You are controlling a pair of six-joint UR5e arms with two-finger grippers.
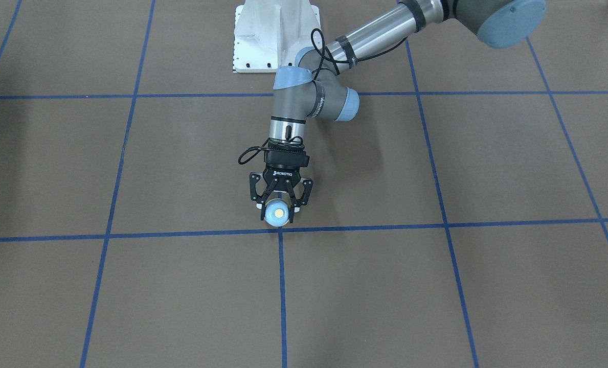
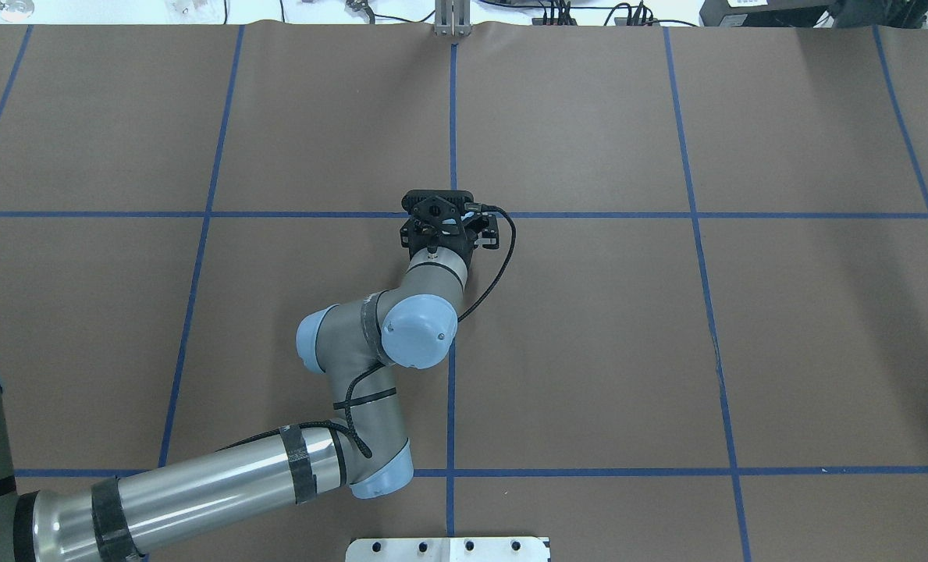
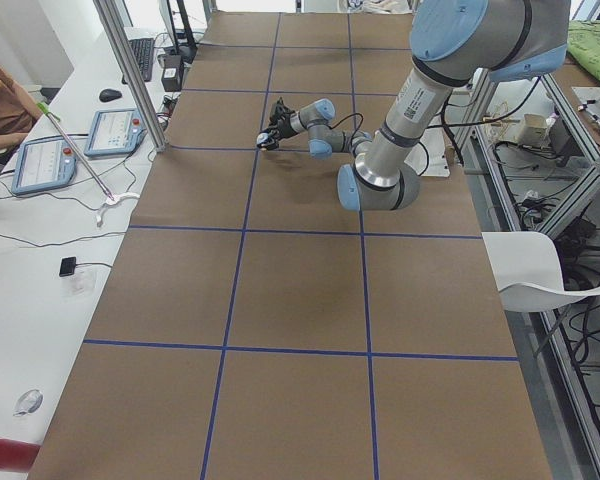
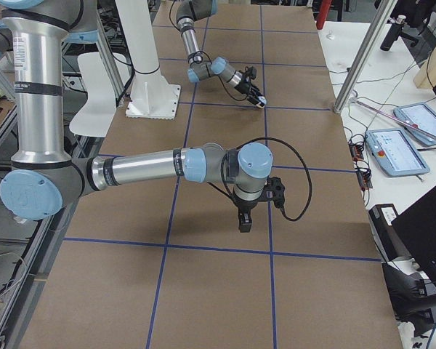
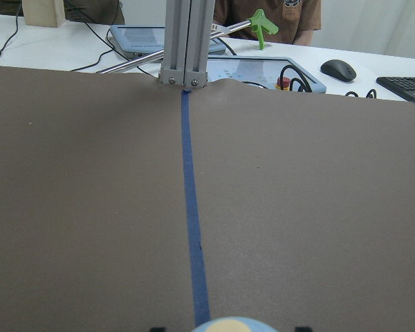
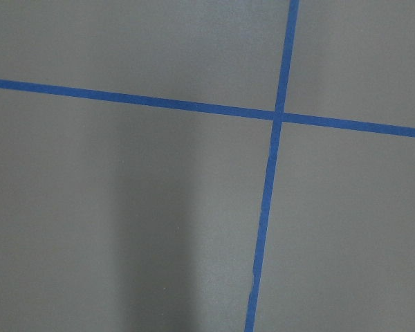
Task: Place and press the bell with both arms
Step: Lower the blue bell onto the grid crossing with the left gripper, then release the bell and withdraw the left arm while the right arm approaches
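Observation:
The light-blue bell [image 1: 276,212] with its cream button sits between the fingers of my left gripper [image 1: 277,217], just on the robot's side of a blue tape crossing at the table's middle. The fingers hug both its sides. I cannot tell whether the bell rests on the paper or hangs just above it. In the overhead view the left gripper [image 2: 438,205] hides the bell. The bell's top [image 5: 225,325] shows at the bottom edge of the left wrist view. My right gripper [image 4: 243,222] shows only in the exterior right view. It points down above the table, far from the bell, and I cannot tell whether it is open or shut.
Brown paper with a blue tape grid covers the table. The white pedestal [image 1: 275,36] stands at the robot's side. An aluminium post [image 5: 187,41], tablets [image 5: 263,69] and a seated person are beyond the far edge. A tape crossing [image 6: 277,115] lies under the right wrist.

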